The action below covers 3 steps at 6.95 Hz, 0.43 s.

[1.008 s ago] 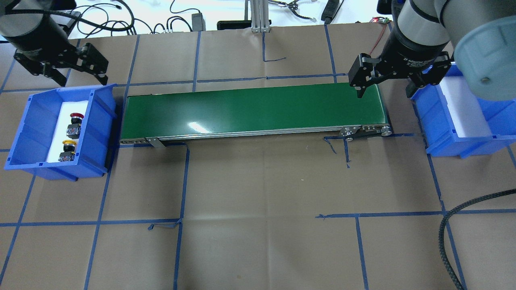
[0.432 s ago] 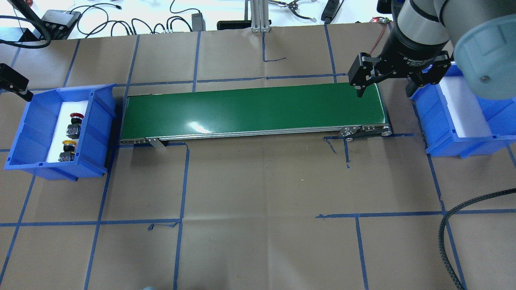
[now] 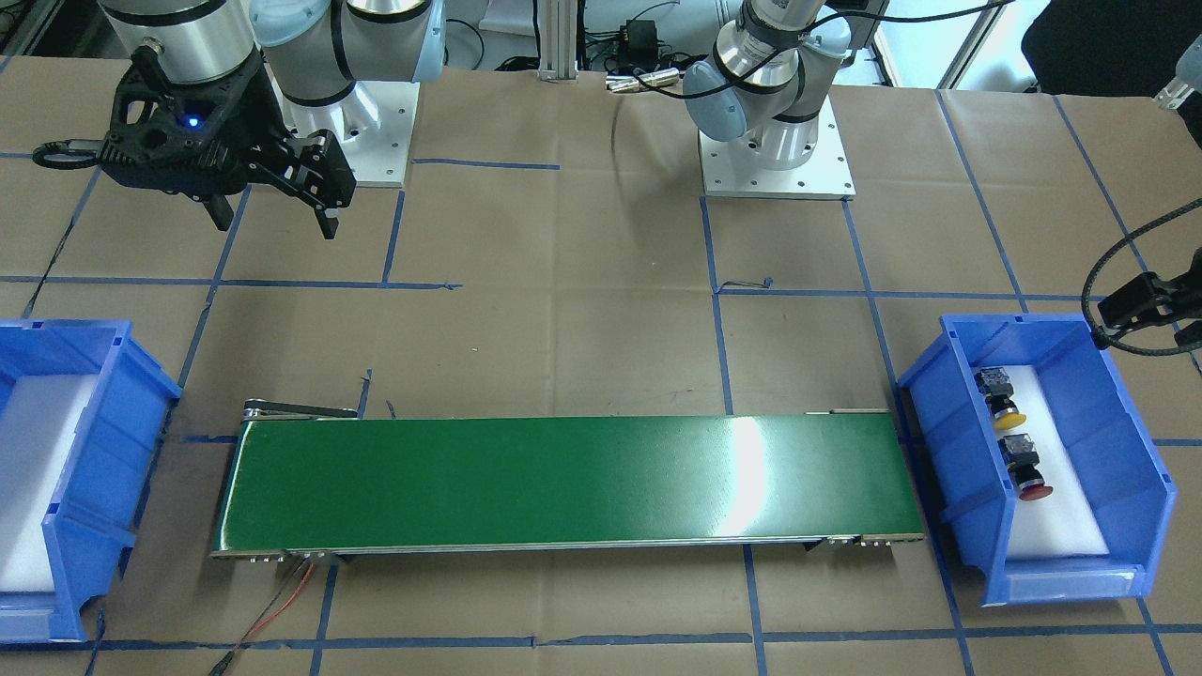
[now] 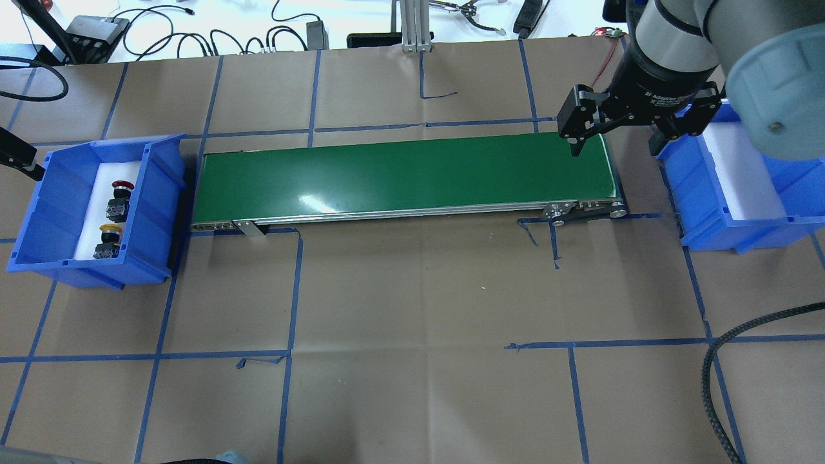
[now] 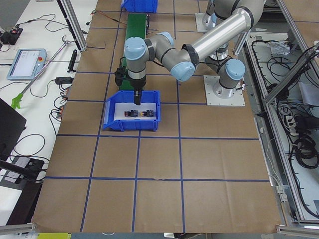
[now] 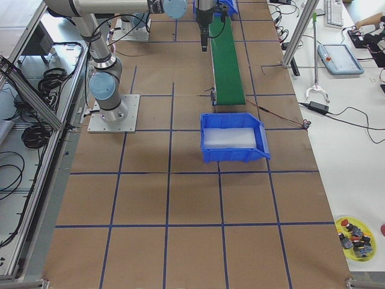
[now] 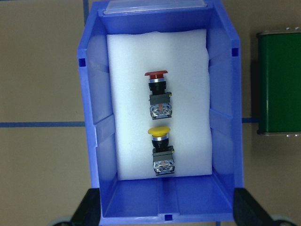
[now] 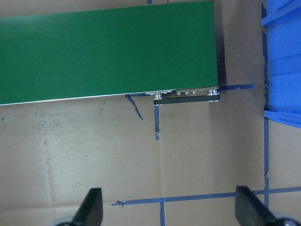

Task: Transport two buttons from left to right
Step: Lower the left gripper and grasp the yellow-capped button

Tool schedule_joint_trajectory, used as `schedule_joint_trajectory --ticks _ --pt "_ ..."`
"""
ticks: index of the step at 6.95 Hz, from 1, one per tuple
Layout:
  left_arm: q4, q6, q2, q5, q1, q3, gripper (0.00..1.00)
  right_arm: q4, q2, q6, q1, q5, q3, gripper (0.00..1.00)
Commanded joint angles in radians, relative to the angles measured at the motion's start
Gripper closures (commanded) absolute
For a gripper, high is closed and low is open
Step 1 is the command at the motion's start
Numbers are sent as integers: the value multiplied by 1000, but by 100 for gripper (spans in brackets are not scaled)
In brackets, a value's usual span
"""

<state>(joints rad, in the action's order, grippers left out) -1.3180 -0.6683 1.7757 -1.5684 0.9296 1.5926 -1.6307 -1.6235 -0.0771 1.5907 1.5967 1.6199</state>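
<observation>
The red button (image 4: pixel 120 196) and the yellow button (image 4: pixel 108 240) lie in line on white foam in the blue left bin (image 4: pixel 55 193). They also show in the left wrist view, red (image 7: pixel 158 92) and yellow (image 7: pixel 161 148). My left gripper (image 7: pixel 167 209) hangs high over this bin, open and empty, with its fingertips (image 7: pixel 89 207) wide apart. In the overhead view only a piece of it (image 4: pixel 16 153) shows at the left edge. My right gripper (image 4: pixel 619 138) is open and empty, above the table just in front of the right end of the green conveyor (image 4: pixel 399 177).
The blue right bin (image 4: pixel 696 193) with bare white foam stands past the conveyor's right end. A black braided cable (image 4: pixel 722 367) lies at the near right. Cables and a metal post (image 4: pixel 412 26) line the far edge. A yellow plate of spare parts (image 6: pixel 355 238) sits off the table.
My left gripper has moved from over the bin's far end out toward the overhead view's left edge. The right gripper and both buttons have stayed put.
</observation>
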Motion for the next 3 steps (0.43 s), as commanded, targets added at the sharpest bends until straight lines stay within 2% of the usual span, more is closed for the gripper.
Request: schedule_joint_trajectory --ticks 1,3 --pt "167 0 -13 1 -2 152 1 0 -4 -1 0 -1 -3 0" --pt "249 1 -25 10 -2 249 1 0 -6 -4 0 0 -5 0"
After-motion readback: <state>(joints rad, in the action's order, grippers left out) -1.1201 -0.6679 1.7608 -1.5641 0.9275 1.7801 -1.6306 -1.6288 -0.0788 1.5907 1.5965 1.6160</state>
